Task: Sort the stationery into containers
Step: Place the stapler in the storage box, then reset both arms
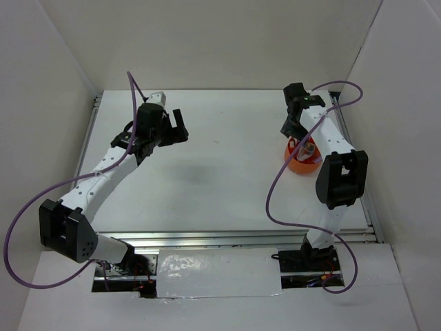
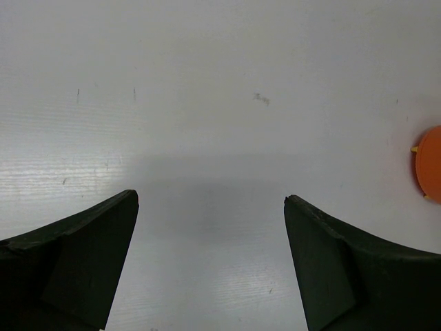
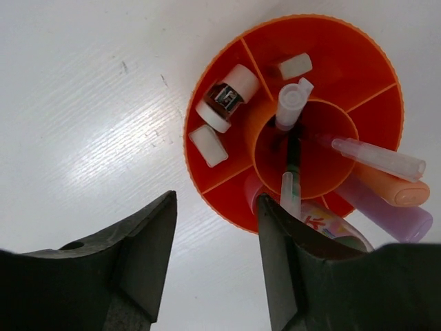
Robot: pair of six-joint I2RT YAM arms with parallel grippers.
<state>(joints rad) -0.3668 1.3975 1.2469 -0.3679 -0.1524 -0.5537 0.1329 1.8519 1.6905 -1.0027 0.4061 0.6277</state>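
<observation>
Tabletop (image 1: 220,186): white, with both arms bolted at its near edge; no loose item can be made out on it outside the tub.
Left arm (image 1: 103,169): stretched toward the far left, well apart from the tub.
Right arm (image 1: 334,148): reached over the tub on the right.
Orange tub (image 3: 344,62): set on the tabletop at the right, with outer compartments around an inner ring.
Left jaws: spread wide above bare tabletop, nothing between them.
Right jaws: parted over the tub's rim, nothing pinched.
Pens: a lilac pen (image 3: 393,217) and an orange pen (image 3: 396,189) are leaned over the rim; thin pens (image 3: 290,193) are stood in the inner ring.
White roll-shaped item (image 3: 227,98): laid in an outer compartment.
White block (image 3: 207,145): laid just beside the roll.
Step in hand: judged to be a drop-off at the tub, late in the sorting.
Next move: the right jaws would need to be lifted straight up, so that the upright pens are not knocked.
</observation>
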